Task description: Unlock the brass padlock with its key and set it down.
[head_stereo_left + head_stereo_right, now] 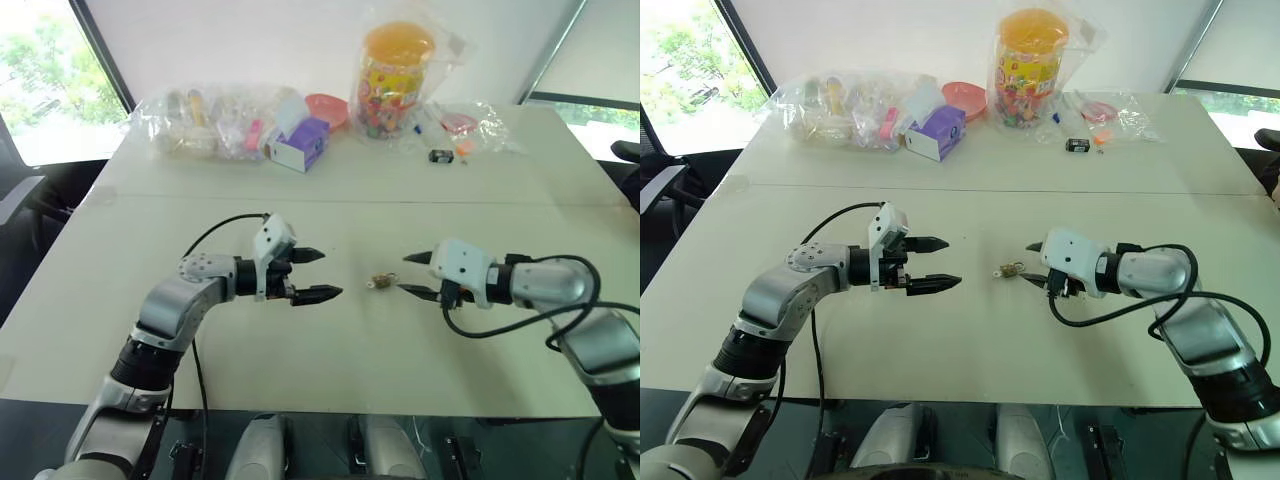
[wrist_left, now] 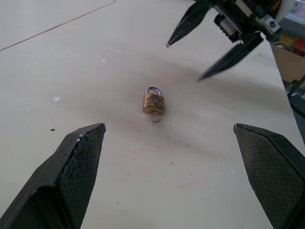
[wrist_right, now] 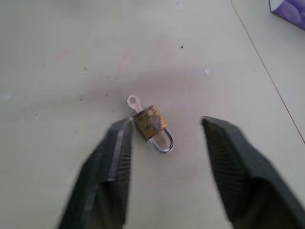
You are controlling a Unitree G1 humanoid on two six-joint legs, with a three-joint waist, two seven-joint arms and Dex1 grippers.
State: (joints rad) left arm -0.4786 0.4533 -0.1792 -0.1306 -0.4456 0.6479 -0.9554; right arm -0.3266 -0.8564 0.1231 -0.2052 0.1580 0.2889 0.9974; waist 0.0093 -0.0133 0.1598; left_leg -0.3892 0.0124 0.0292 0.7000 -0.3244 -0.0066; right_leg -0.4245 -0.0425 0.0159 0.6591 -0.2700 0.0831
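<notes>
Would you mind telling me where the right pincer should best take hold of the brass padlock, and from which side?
Grip the brass padlock across its flat brass body, coming down from above. It lies flat on the table, its shackle and the key's ring too thin to pinch. The right pincer is open, not yet straddling it.

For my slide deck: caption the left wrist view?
Brass padlock lying on the table between the open left gripper and open right gripper.

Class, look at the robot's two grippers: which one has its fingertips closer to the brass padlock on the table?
The right gripper: the brass padlock lies just off its fingertips, while the left gripper hangs farther away.
</notes>
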